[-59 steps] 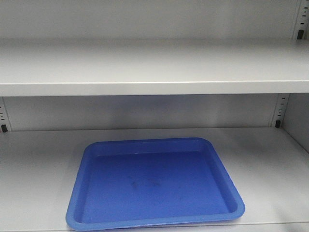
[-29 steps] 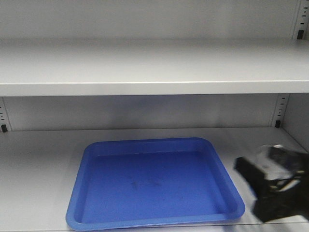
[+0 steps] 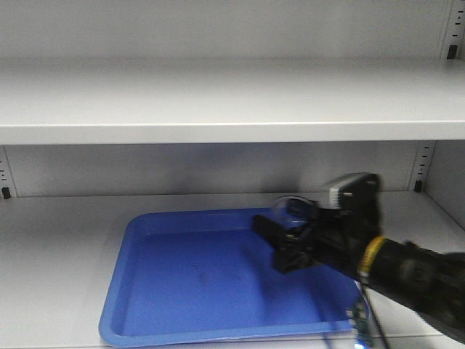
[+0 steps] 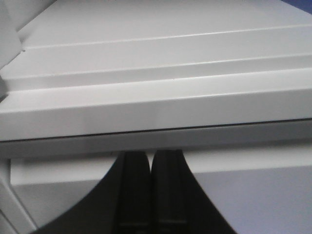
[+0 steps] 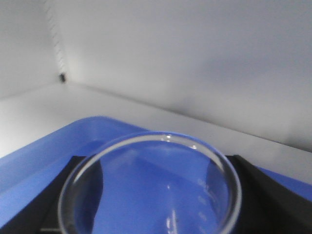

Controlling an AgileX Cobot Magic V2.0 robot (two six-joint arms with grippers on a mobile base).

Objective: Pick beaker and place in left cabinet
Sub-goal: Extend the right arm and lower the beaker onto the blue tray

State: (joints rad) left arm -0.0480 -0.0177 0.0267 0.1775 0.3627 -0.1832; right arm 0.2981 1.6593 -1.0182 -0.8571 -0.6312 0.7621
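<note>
The left cabinet (image 3: 218,102) fills the front view, and a blue tray (image 3: 145,291) lies on its lower shelf, towards the left and centre. Over the tray's far right part, the right gripper (image 3: 285,243) has its black fingers clamped on the beaker (image 3: 290,209), which is held above the tray floor, mouth up. In the left wrist view, the left gripper (image 4: 151,187) has its fingers pressed together against a pale grey ledge.
</note>
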